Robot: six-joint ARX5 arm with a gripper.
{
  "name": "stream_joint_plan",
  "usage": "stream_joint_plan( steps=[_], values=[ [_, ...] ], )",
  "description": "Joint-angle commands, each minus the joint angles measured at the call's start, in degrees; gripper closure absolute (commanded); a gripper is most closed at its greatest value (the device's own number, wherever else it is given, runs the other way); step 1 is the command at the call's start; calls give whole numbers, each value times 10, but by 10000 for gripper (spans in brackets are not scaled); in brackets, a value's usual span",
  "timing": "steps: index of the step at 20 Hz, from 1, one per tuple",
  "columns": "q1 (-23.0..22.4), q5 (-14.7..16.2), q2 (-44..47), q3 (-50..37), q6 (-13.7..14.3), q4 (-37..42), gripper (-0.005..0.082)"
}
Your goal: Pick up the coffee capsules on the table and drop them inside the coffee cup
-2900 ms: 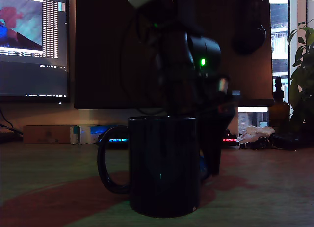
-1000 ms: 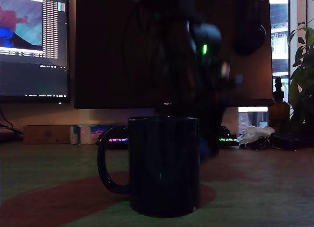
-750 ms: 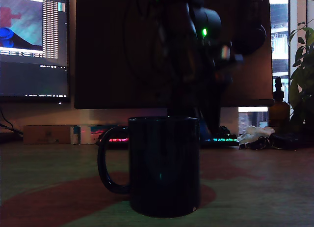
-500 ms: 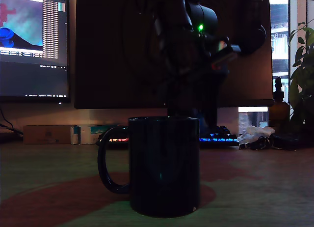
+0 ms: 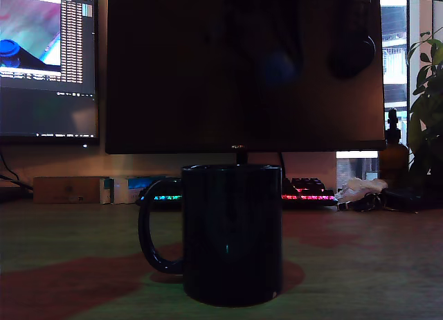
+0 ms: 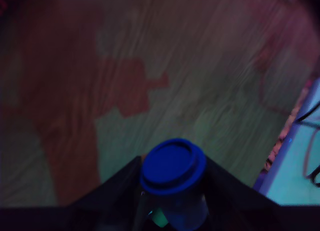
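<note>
The blue coffee capsule [image 6: 173, 164] sits pinched between the two dark fingers [image 6: 122, 183] of the gripper [image 6: 172, 191], its round flat face turned toward the wrist camera; the rim is saturated blue, the body a duller grey-blue. In the exterior view it shows only as a dim blue blur [image 5: 279, 67] high in the air, in front of the dark monitor [image 5: 173, 70], above the coffee cup [image 5: 232, 233] and slightly toward that view's right. The arm there is lost in shadow.

The cup stands upright near the front edge of the desk [image 5: 69, 244], glossy near-black, its loop handle [image 5: 154, 226] toward the exterior view's left. Bare desk surface lies open on both sides of it and in front.

Along the desk's back edge, well apart from the cup, lie a lit keyboard [image 5: 308, 192], small boxes [image 5: 69, 189], a brown bottle [image 5: 392, 154] and a plant [image 5: 429, 91] at the back-right corner. A second screen [image 5: 45, 57] glows at the exterior view's left.

The pale yellow capsule cannot be found in either view.
</note>
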Motion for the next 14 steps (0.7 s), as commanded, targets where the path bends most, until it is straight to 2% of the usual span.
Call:
stream_joint_plan(
  steps=[1, 8, 14],
  values=[
    [-1, 3, -9, -4, 3, 10, 556],
    [-1, 3, -82, -53, 7, 33, 556],
    [-1, 5, -223, -276, 7, 158, 556]
  ],
)
